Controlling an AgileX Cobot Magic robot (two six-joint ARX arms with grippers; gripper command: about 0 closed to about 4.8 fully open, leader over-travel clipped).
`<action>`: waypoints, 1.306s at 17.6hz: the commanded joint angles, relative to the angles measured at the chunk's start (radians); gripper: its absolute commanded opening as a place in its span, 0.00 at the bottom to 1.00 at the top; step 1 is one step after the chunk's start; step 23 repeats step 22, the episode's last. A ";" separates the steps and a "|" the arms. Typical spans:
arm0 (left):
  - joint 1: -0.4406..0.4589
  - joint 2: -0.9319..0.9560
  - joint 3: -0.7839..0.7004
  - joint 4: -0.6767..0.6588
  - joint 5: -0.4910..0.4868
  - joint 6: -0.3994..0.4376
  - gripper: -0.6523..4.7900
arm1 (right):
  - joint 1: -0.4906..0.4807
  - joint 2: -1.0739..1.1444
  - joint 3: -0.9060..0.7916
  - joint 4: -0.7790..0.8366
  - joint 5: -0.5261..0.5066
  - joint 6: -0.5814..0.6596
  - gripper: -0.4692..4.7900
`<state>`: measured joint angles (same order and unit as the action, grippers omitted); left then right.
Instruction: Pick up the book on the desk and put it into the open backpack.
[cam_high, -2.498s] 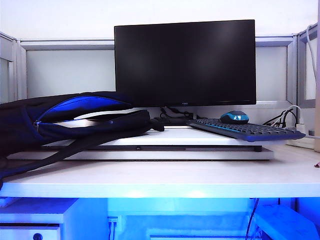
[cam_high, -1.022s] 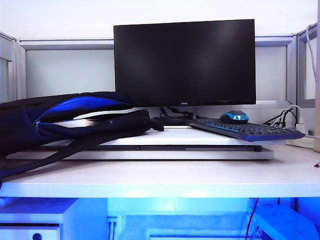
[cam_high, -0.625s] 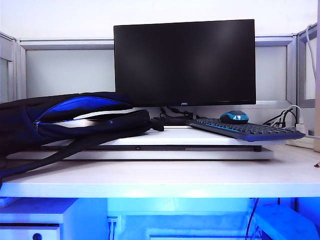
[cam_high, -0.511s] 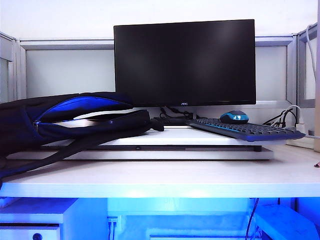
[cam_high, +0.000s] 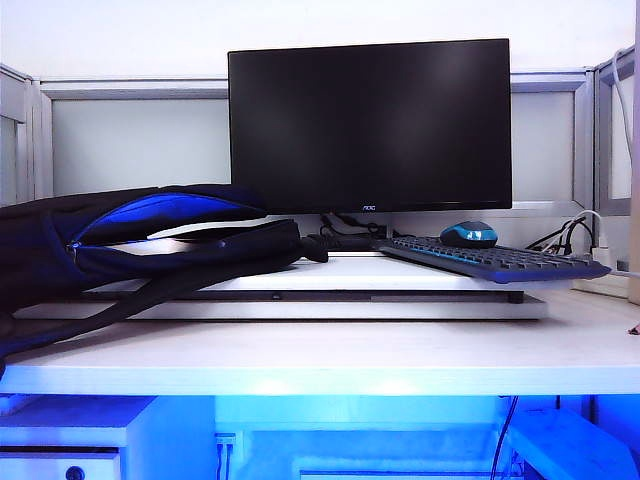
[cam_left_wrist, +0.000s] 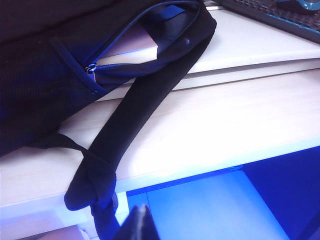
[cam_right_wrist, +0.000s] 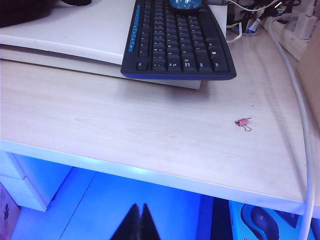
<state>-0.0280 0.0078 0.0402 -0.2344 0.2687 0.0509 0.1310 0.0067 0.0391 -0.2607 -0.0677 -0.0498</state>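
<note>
Held higher than the surface (cam_high: 330, 360) edge, left pincer (cam_left_wrist: 141, 220) and right pincer (cam_right_wrist: 138, 217) are both closed, empty; the book (cam_left_wrist: 131, 42) already sits inside the backpack (cam_high: 120, 240).

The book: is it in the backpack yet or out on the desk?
In. The left wrist view shows the book's pale cover and white edge inside the backpack's unzipped mouth; none lies on the desk. Both grippers are shut, higher than the desk edge.

At the left of the frame you have the backpack (cam_high: 120, 245) lying on its side on the desk (cam_high: 330, 365), its blue-lined mouth open toward the middle. Behind centre stands a dark monitor (cam_high: 370, 125); to the right, a keyboard (cam_high: 490, 260) and mouse (cam_high: 470, 234).
</note>
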 joint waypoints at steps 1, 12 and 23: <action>-0.001 0.001 -0.007 -0.004 -0.002 -0.066 0.11 | 0.000 -0.001 -0.001 -0.005 -0.001 0.004 0.08; 0.000 0.000 -0.007 -0.004 -0.002 -0.066 0.11 | 0.000 -0.001 -0.001 -0.004 -0.002 0.004 0.08; 0.000 0.000 -0.007 -0.004 -0.002 -0.066 0.11 | 0.000 -0.001 -0.001 -0.004 -0.002 0.005 0.08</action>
